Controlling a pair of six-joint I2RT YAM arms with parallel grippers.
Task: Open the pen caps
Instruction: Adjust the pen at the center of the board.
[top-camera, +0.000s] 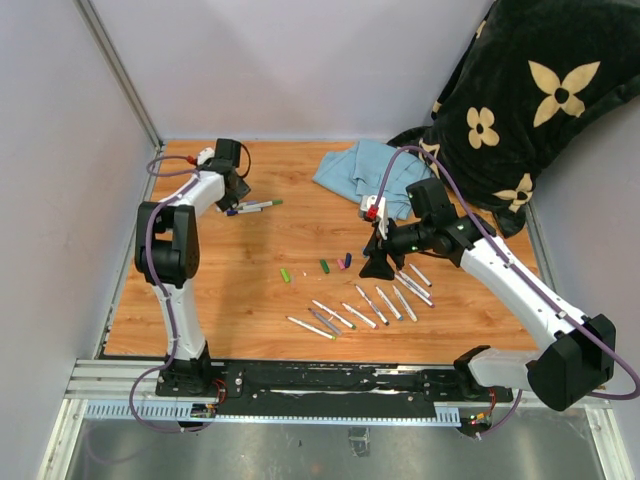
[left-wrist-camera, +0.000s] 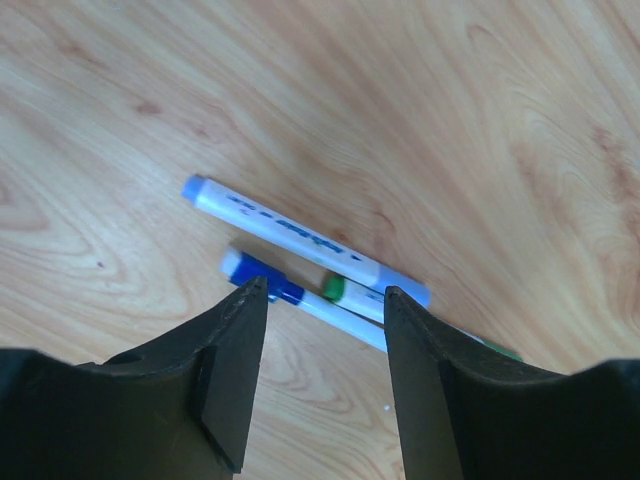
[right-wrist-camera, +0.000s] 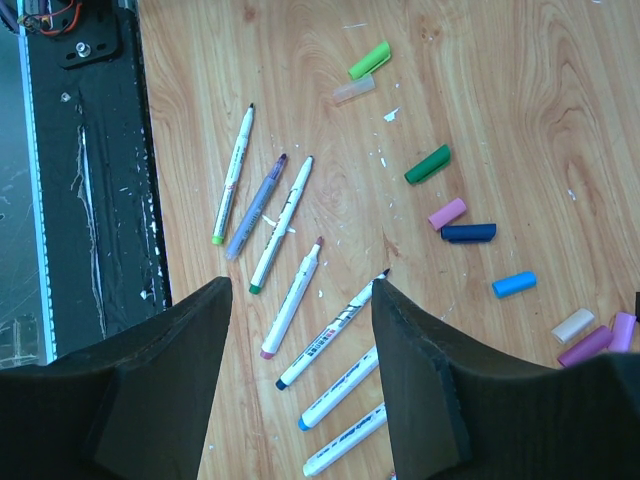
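The left claw (left-wrist-camera: 325, 292) is part open and empty over capped pens (left-wrist-camera: 305, 240), and the right claw (right-wrist-camera: 300, 287) is part open and empty over bare pens (right-wrist-camera: 282, 225).

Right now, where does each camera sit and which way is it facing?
Top external: fixed above and behind the bases, looking down on the table; both arms, left hand and right hand show.
Left wrist: on the left arm, facing down at capped markers past the open left hand.
Right wrist: on the right arm, facing down at uncapped markers and loose caps; open right hand shows.
Shared: the light green cap appears in top and right wrist views.
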